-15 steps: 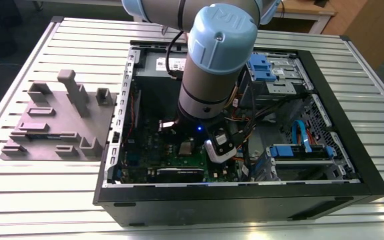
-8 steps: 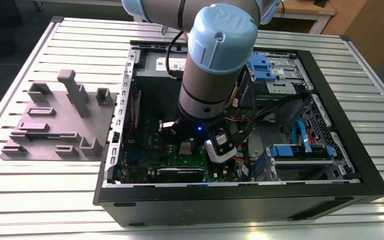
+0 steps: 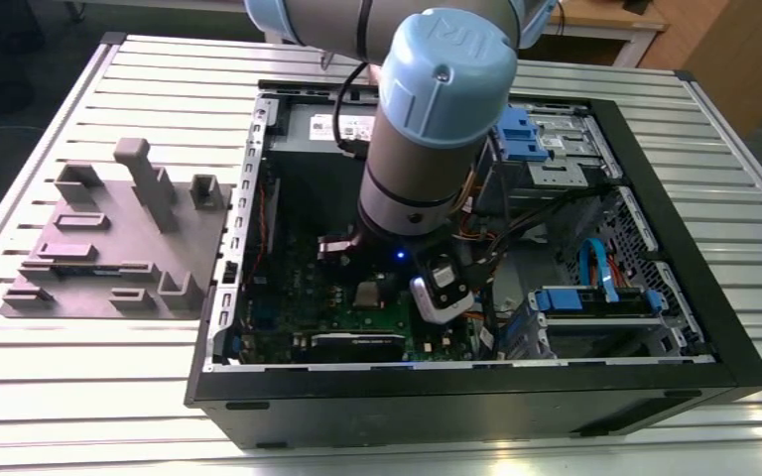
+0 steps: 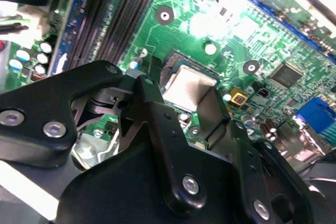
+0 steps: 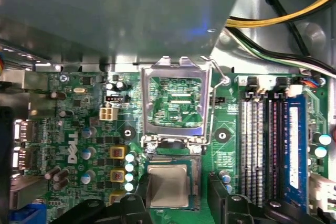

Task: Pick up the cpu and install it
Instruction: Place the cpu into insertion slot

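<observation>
Centrally in the exterior view, a grey and pale blue robot arm [image 3: 421, 149] reaches down into an open black computer case [image 3: 487, 402] lying on its side on a slatted metal tabletop [image 3: 76, 397]. At the exterior view's left, a grey block tray [image 3: 103, 258] with raised pegs and slots rests on the tabletop, just beside the case. A green circuit board [image 3: 282, 322] covers the case floor on the side nearer the tray, and blue drive brackets [image 3: 593, 297] and loose cables sit at the exterior view's right. In both wrist views the cpu [image 5: 167, 184] [image 4: 189, 85], a small square with a dull silver top, lies flat in its socket on the green board. Next to it the socket's hinged metal cover [image 5: 176, 103] stands swung open, with its wire lever alongside. The black claw [image 5: 177, 192] [image 4: 181, 100] hangs low over the board, released, with its fingers [image 5: 226, 203] spread to either side of the cpu and not pressing on it. In the second wrist view one flat finger hides a corner of the cpu. Long dark memory slots [image 5: 262, 145] run beside the socket.
</observation>
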`<state>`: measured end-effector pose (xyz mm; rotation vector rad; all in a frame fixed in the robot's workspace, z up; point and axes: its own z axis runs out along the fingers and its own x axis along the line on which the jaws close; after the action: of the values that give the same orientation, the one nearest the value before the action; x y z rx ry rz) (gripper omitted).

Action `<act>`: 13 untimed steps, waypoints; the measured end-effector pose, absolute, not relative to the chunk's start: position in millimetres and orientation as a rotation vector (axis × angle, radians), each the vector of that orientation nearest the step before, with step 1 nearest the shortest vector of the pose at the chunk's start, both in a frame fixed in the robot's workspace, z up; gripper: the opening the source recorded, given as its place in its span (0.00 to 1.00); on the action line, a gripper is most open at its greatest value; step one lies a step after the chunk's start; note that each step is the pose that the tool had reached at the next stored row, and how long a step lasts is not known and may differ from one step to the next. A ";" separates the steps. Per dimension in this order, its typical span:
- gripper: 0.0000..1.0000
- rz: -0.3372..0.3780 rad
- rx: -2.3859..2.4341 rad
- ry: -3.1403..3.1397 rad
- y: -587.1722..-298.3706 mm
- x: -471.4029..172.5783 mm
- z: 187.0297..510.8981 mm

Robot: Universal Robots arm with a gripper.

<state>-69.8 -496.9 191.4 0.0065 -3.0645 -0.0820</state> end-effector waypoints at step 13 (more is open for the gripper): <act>0.55 -0.093 0.002 -3.062 -496.4 -63.7 193.2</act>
<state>-63.7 -496.4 193.2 0.0020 -3.0617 -0.0927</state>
